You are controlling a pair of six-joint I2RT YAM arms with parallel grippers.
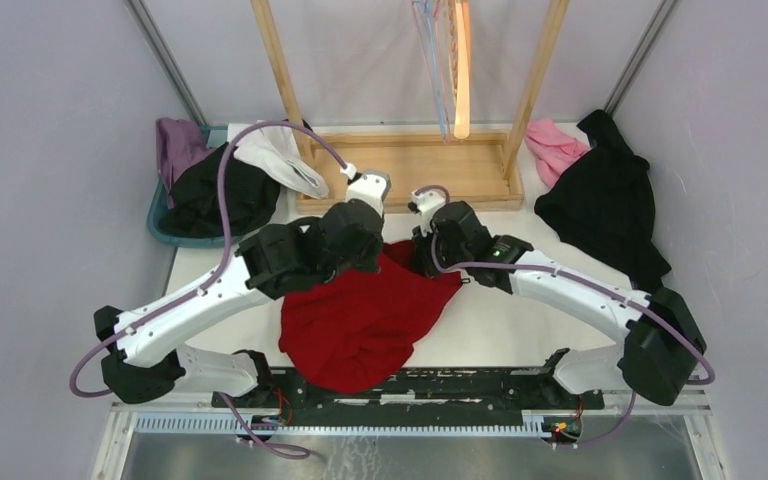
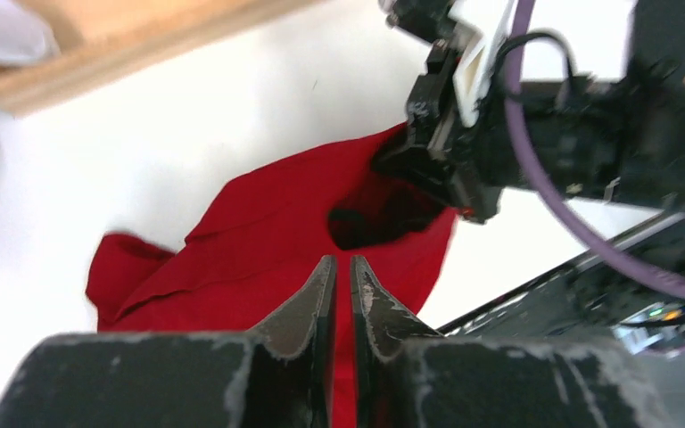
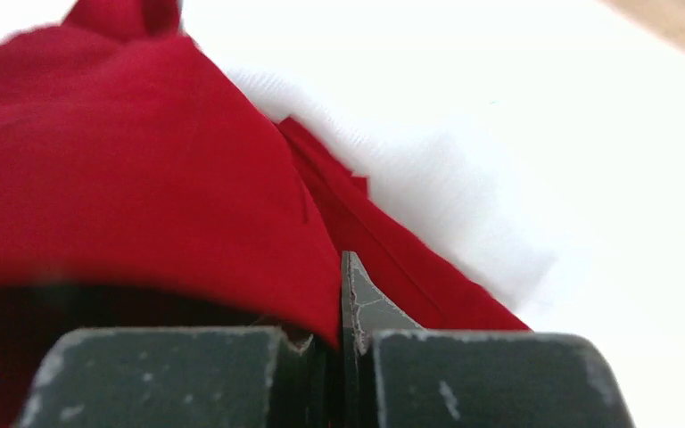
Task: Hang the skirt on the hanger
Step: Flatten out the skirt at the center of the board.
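Note:
The red skirt (image 1: 365, 315) lies crumpled on the white table between the two arms. My right gripper (image 3: 340, 267) is shut on the skirt's upper edge (image 3: 187, 178); the red cloth drapes over one finger and hides it. In the top view it sits at the skirt's top right corner (image 1: 423, 262). My left gripper (image 2: 338, 267) is shut with only a hairline gap and holds nothing. It hovers above the skirt (image 2: 259, 241), facing the right gripper (image 2: 428, 169). Hangers (image 1: 448, 60) hang from the wooden rack at the back.
The wooden rack's base (image 1: 410, 165) stands just behind both grippers, its posts (image 1: 278, 70) rising on either side. A teal bin (image 1: 175, 230) with dark and purple clothes sits back left, with a white garment (image 1: 280, 160) beside it. Black (image 1: 605, 200) and pink (image 1: 555, 145) garments lie back right.

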